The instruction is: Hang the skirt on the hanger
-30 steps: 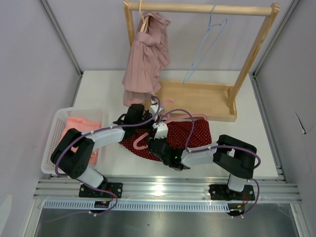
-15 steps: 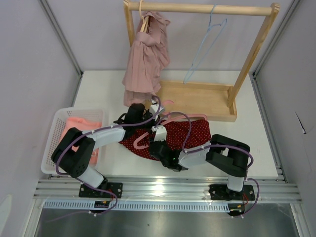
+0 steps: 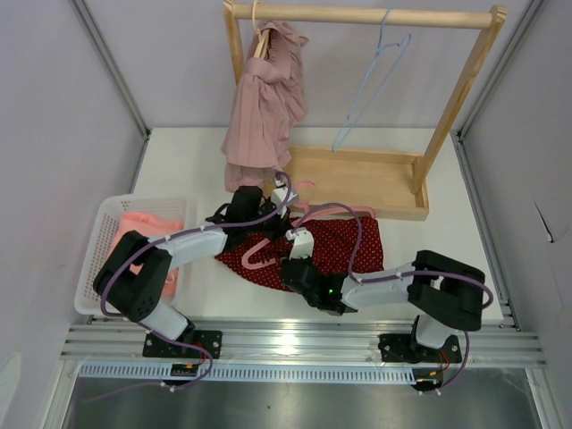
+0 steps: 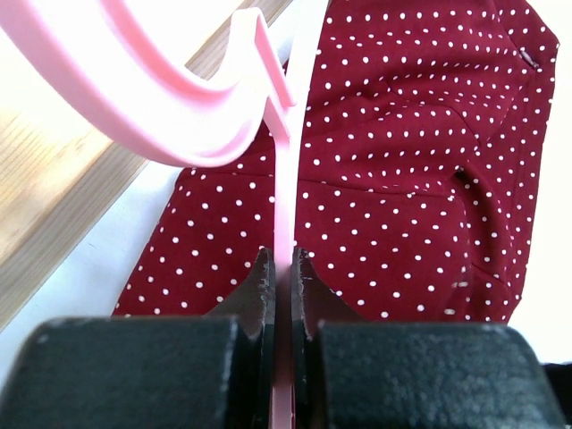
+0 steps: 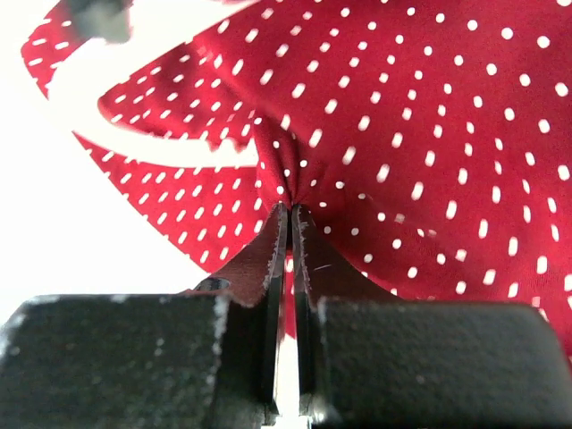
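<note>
Basket (image 3: 105,207) sits at the far left of the table (image 3: 447,259), with a pink garment (image 3: 147,223) bundled inside. Next along, the left claw (image 4: 282,268) is clenched on a thin bar of the pink hanger (image 4: 170,112). One end of the hanger's shoulder curls out just beyond the fingertips, toward the near-left edge of the skirt.

That skirt (image 3: 344,241), red with white dots, lies flat on the table between the two arms. It spreads rightward from that end toward the wooden rack (image 3: 357,15). How much of the hanger's body is tucked under or over the cloth is hard to tell from above.

The right claw (image 5: 288,213) is pinched shut on a small pleat of skirt fabric at its near-left side, close beside the end of the hanger's shoulder. So the right arm is the nearer one to the cloth, and the hanger lies leftward and slightly beyond its grip. My guess is that the next move draws that pinched edge away from the bar. A blue hanger (image 3: 366,89) dangles from the rail at right.
</note>
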